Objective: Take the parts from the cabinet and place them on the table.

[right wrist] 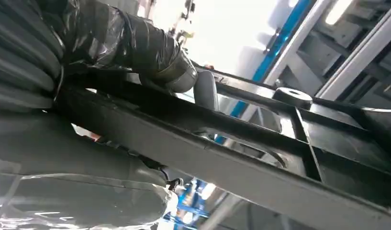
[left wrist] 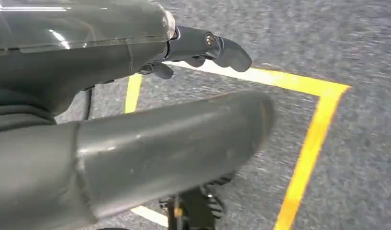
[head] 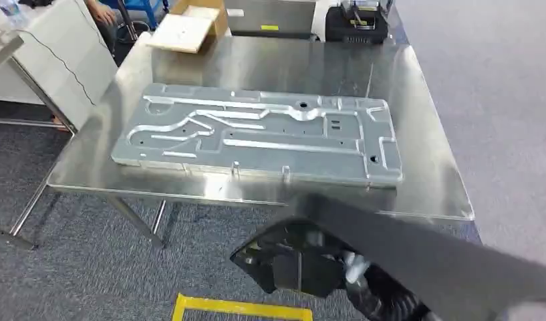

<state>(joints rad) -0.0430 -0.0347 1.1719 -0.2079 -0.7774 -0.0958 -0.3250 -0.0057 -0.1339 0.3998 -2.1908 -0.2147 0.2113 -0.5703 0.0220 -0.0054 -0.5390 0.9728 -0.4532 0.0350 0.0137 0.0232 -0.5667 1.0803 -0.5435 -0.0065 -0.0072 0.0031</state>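
- Right now our right hand [right wrist: 150, 57] is wrapped around a dark panel [head: 424, 257], thumb pressed on one face and the rest of the hand under it; from the head view the panel slants across the lower right, held short of the table's [head: 430, 180] near edge.
- Our left hand [left wrist: 203, 48] hangs by our side over grey carpet and a yellow floor marking [left wrist: 308, 143], fingers loosely spread and holding nothing.
- On the table a large grey metal plate [head: 256, 134] with raised ribs already lies flat, covering most of the middle.
- We judge the main risk to be the long panel tipping or twisting in a one-handed hold as it swings over the edge, since its weight hangs well out from the grip.
- It could also knock or land on the plate, which leaves only bare margins along the table's right side and far end.
- Beyond the far edge we see an open cardboard box [head: 190, 27] and a black case [head: 357, 23]; a person's arm [head: 99, 12] shows at the upper left.
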